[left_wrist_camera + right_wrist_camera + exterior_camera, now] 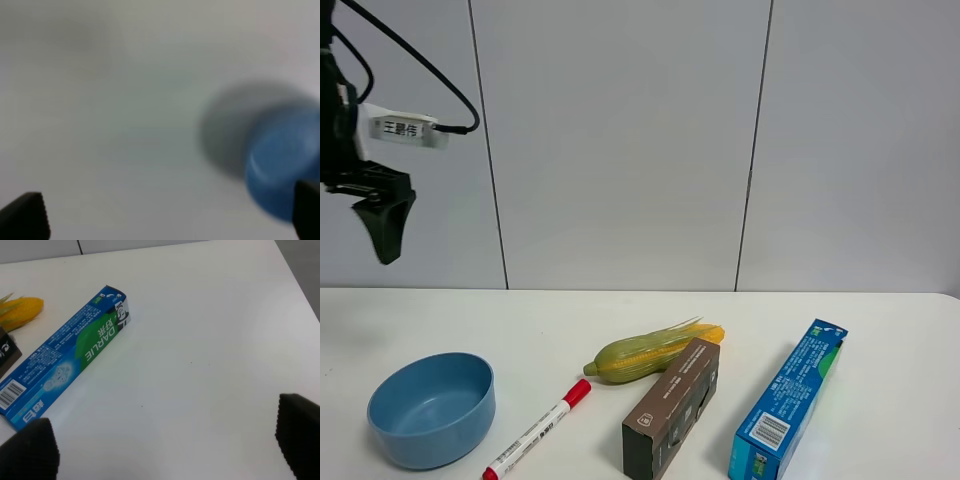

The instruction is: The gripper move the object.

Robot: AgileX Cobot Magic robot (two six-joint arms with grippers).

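**Carton lies free, both claws spread**

Nearest the high camera, the carton [788, 403] lies flat at the table's [880, 330] right front, barcode end forward, beside the brown box [672, 408], apart from it. Corn [655, 352] lies behind the box; a marker [538, 430] and blue bowl [432, 408] sit to the left. The left gripper [382, 222] moves fast high over bare table left of the bowl, fingers apart and empty. The right gripper [165, 440] hovers over bare table near the carton, spread wide, holding nothing.
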